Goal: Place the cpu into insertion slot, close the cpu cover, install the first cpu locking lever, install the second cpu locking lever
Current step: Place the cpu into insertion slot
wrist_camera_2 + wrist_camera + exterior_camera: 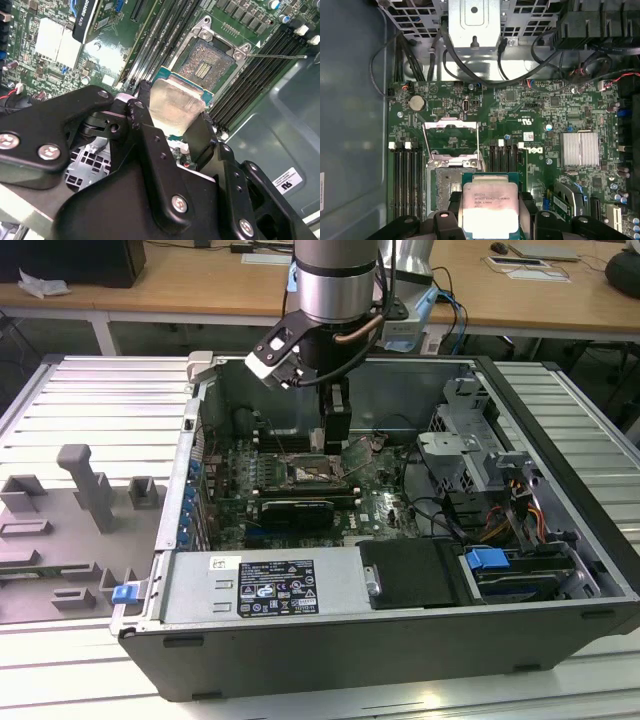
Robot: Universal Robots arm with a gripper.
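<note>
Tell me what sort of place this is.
Probably a robotics lab or workshop: an open black desktop computer case lies on a ribbed metal table, a silver robot arm holds a small square silver-topped cpu over its green motherboard, and pale wooden desks stand behind.

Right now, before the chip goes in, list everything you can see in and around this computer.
computer case: one, dark, lying open
circuit board: one, green, inside the case
insertion slot: one, dark, on the board, empty
cpu cover: one, silver, flipped open
memory slots: several, black, flanking the slot
heatsink: one, silver, on the board
cpu: one, silver-beige, gripped near the slot, unseated
gripper: one, black, shut on the cpu
</note>
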